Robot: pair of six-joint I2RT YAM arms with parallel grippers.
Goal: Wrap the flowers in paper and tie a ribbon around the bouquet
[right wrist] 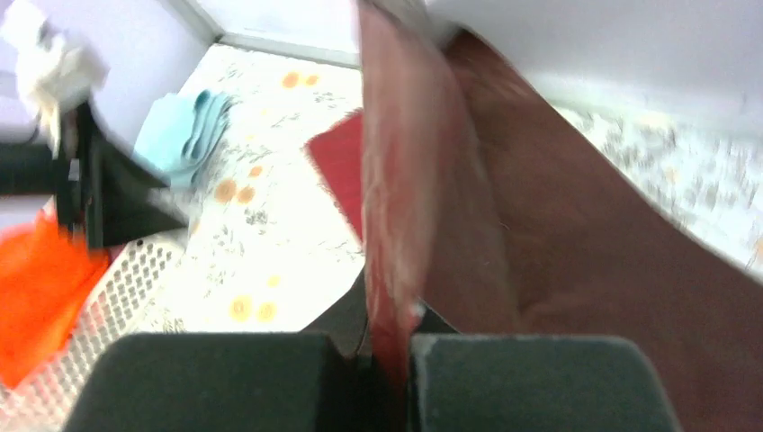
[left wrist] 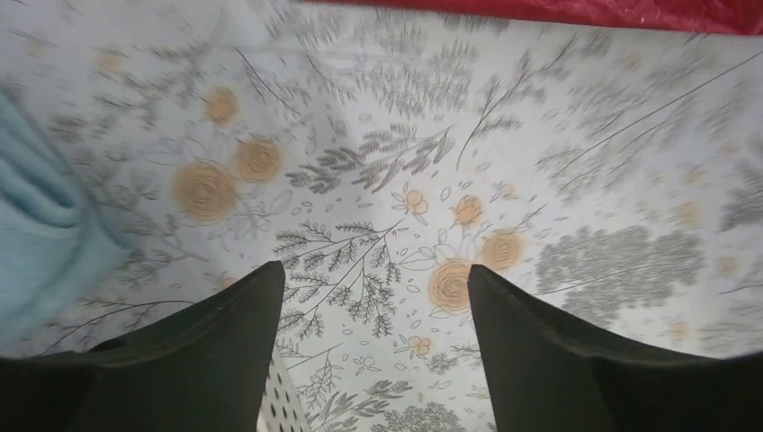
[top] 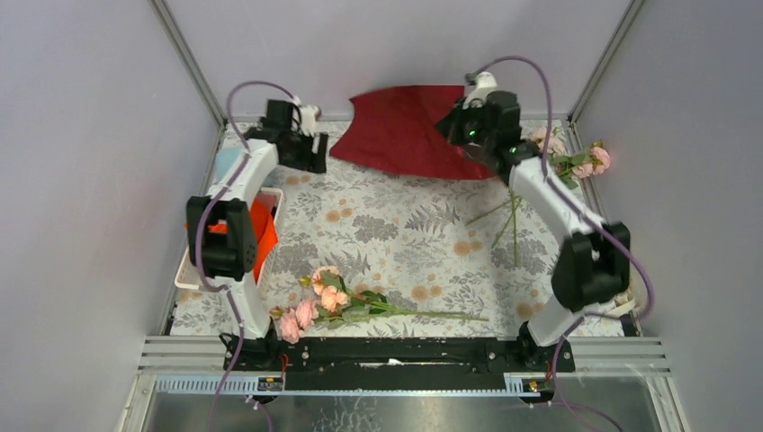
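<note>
1. Right end effector. My right end effector (right wrist: 387,355) is clamped on the large dark red thin paper sheet (right wrist: 558,243). In the right wrist view both fingers are pressed together with a fold of the sheet pinched between the pads. The sheet rises from the grip and fills most of the right half of that view. The picture is blurred, so I cannot tell the exact edge that is gripped.

2. Left end effector. My left end effector (left wrist: 373,297) has its fingers well apart with nothing between them. It hangs over the bench covered by a grey and tan flower-printed tablecloth (top: 405,234), at the far left corner, near the left tip of the sheet but apart from it.

3. Paper location. In the top view the sheet is held up in the air over the far middle of the bench, with its rear part in front of the back wall. My right end effector sits at its right side.

4. Flowers. One bunch of pale pink artificial roses with green leaves and long thin green stems (top: 328,297) lies at the near edge, blooms to the left and stems pointing right. A second bunch of pink roses (top: 576,160) lies at the far right, just beside my right arm, with its stems running toward the near side.

5. Other items. A folded light blue cloth (left wrist: 36,225) lies left of my left end effector. A bright orange cloth (top: 264,229) sits in a white perforated plastic basket (right wrist: 126,288) along the left edge.
</note>
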